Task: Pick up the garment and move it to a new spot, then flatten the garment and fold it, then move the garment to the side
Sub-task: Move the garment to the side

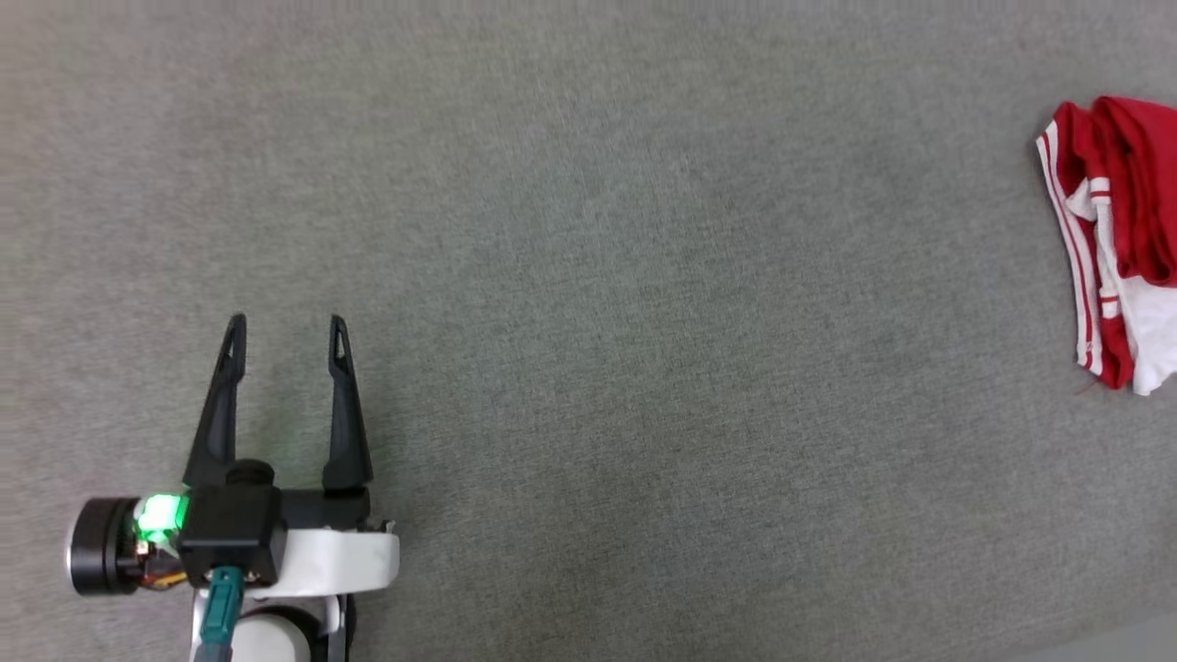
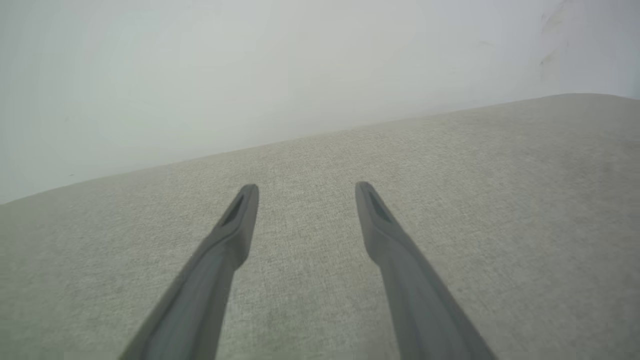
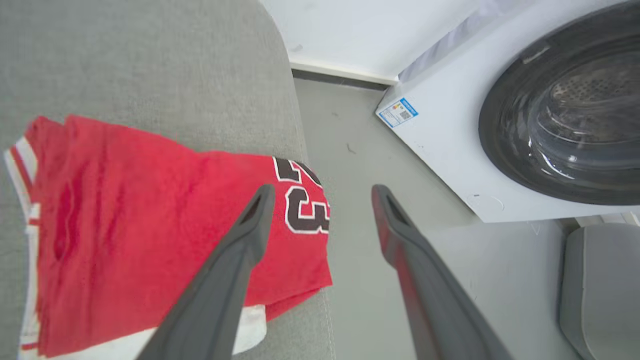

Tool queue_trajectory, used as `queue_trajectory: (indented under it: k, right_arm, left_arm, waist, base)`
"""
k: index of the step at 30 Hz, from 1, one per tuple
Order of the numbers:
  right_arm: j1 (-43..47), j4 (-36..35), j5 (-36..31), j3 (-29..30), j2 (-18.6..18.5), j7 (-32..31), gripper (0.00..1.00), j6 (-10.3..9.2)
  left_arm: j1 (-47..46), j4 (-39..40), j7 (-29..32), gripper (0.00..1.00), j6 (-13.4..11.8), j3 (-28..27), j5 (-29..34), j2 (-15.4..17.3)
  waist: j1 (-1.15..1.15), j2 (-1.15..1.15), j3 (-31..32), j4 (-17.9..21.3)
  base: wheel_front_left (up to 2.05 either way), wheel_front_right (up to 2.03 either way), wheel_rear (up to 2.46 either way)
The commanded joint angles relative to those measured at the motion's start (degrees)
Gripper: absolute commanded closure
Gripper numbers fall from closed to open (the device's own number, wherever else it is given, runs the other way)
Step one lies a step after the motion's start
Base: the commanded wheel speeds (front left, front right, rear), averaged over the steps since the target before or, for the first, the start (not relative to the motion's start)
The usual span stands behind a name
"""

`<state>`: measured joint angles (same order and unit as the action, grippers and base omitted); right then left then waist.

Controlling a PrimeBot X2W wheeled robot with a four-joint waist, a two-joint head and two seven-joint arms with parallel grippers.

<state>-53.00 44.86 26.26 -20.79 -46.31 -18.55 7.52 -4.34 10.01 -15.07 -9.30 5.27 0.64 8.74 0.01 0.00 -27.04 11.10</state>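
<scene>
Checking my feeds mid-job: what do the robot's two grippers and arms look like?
The left gripper has two long black tapering jaws, each slotted near the tip. They sit on a black block with a green light, a teal cable and a white forearm shell. The right gripper has the same slotted jaws, which look dark grey up close.

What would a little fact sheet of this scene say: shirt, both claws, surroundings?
Garment: red with white trim, folded, at the right edge of the grey cushion
Left gripper: open, over bare cushion, empty
Right gripper: open, over the garment's edge, empty
Nearby: white washing machine on the floor
</scene>
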Motion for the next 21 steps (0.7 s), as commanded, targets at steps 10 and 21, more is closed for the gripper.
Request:
queue_trajectory:
  k: [10,21]
  right_arm:
    - [-1.69,-4.46,-7.64,5.92,5.72,20.51,0.00,-0.07]
    - [8.89,-14.04,-15.06,10.64,19.06,33.43,0.00,-0.07]
  left_arm:
    - [5.50,-1.20,-0.12,0.00,-1.21,1.51,-1.04,-1.52]
    - [9.42,-2.58,-0.12,0.00,-1.07,1.33,-1.72,-2.54]
  waist:
    - [-0.01,0.00,11.44,-3.88]
    - [-0.01,0.00,17.82,-7.20]
  base:
    - [0.00,0.00,0.00]
    - [0.00,0.00,0.00]
